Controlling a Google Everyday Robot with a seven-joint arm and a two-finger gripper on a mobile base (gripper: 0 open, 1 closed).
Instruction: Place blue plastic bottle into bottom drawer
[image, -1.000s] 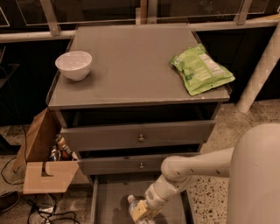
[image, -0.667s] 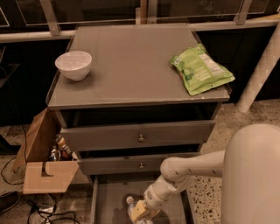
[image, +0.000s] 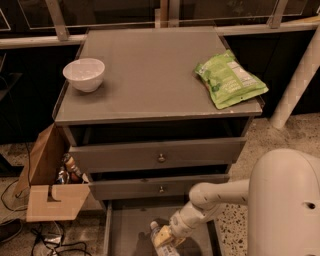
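Hardly anything has shifted in the last second: the bottom drawer (image: 131, 227) stands pulled open, and the gripper (image: 167, 239) hangs low over its tray, clamped on the blue plastic bottle (image: 158, 234). The bottle's long axis tilts cap up-left, with the tray floor directly beneath.

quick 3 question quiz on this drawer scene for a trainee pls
1. True or false: the gripper is low, at the open bottom drawer, with the blue plastic bottle held in its fingers.
2. What lies at the right of the cabinet top? A) green bag B) red can C) book
3. Fill in: at the left of the top stands a white ___.
Key: 1 true; 2 A; 3 bowl
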